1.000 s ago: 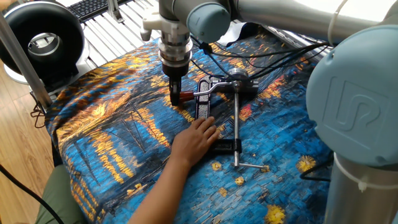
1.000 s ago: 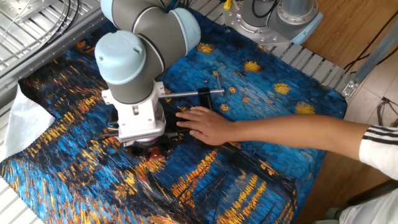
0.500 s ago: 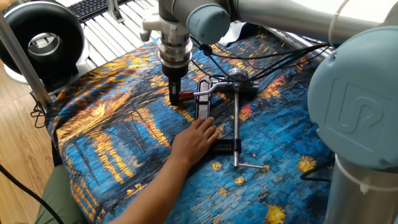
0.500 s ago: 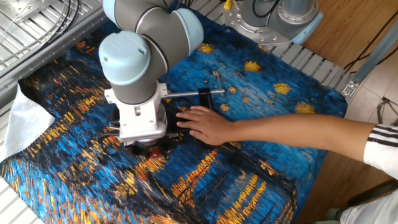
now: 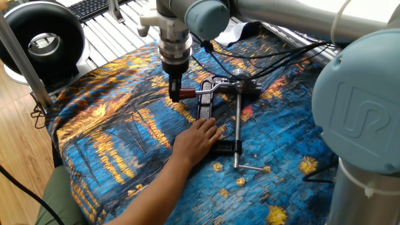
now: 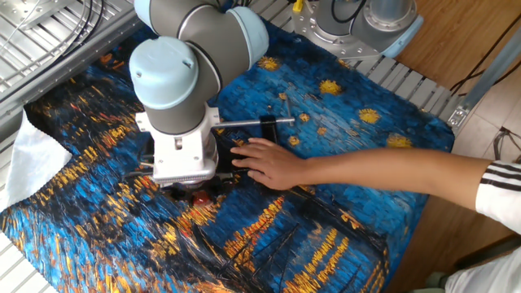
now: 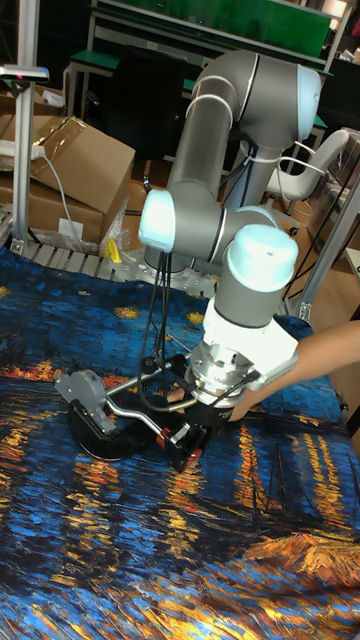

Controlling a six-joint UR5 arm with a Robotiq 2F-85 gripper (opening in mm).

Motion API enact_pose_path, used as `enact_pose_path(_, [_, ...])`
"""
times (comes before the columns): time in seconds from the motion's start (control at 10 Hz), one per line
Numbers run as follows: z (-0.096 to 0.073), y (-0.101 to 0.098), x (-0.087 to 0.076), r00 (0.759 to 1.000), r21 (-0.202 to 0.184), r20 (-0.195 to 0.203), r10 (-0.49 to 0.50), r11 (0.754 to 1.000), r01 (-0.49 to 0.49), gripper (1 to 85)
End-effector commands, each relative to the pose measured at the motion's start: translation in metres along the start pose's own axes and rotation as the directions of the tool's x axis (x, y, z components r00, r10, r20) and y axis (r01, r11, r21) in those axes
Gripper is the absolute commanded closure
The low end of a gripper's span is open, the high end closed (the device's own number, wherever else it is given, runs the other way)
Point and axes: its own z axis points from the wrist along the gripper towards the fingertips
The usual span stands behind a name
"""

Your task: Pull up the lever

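**Gripper closed on the red end of the lever, much of the clamp out of sight**

The gripper [image 5: 174,92] comes straight down onto the dark red sleeve [image 5: 185,94] of the lever [image 5: 209,89], its two dark fingers closed on either side of that sleeve. In the tall fixed view the same grasp shows low under the wrist [image 7: 185,437], though the fingertips there merge with the dark clamp parts and are hard to separate.

The lever is a thin bent silver arm running from the sleeve to a round silver hub [image 5: 239,77] at the far end of the black clamp frame [image 5: 205,107]. In the tall fixed view the arm [image 7: 135,412] rises off the cloth in a curve toward its hub [image 7: 84,386].

The long screw rod [image 5: 237,125] lies on the starry-night patterned cloth [image 5: 112,119], ending in a small cross pin [image 5: 253,167] near the front.

A person's hand [image 5: 199,139] lies flat on the clamp frame, covering its near part (how much frame lies under the palm cannot be seen).

In the other fixed view the robot's pale wrist housing [image 6: 175,106] blocks nearly everything: only a bit of the red sleeve [image 6: 200,197] peeks out beneath it, and the rod [image 6: 244,124] emerges behind. The person's forearm is cut off at the frame edge.
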Motion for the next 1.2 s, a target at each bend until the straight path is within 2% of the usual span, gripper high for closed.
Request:
enact_pose_path(0.0, [-0.027,-0.003,0.003,0.998,0.021,-0.04,0.039,0.999,-0.038,69.0])
enact_pose_path(0.3, [-0.05,0.0,0.004,0.994,0.047,-0.084,0.071,0.997,-0.068,71.7])
enact_pose_path(0.6, [-0.07,-0.01,0.028,0.98,0.081,-0.17,0.108,0.992,-0.095,71.7])
enact_pose_path(0.8, [-0.082,-0.006,0.038,0.967,0.101,-0.206,0.147,0.987,-0.128,72.0])
enact_pose_path(1.1, [-0.109,-0.003,0.059,0.937,0.162,-0.286,0.202,0.974,-0.161,77.0])
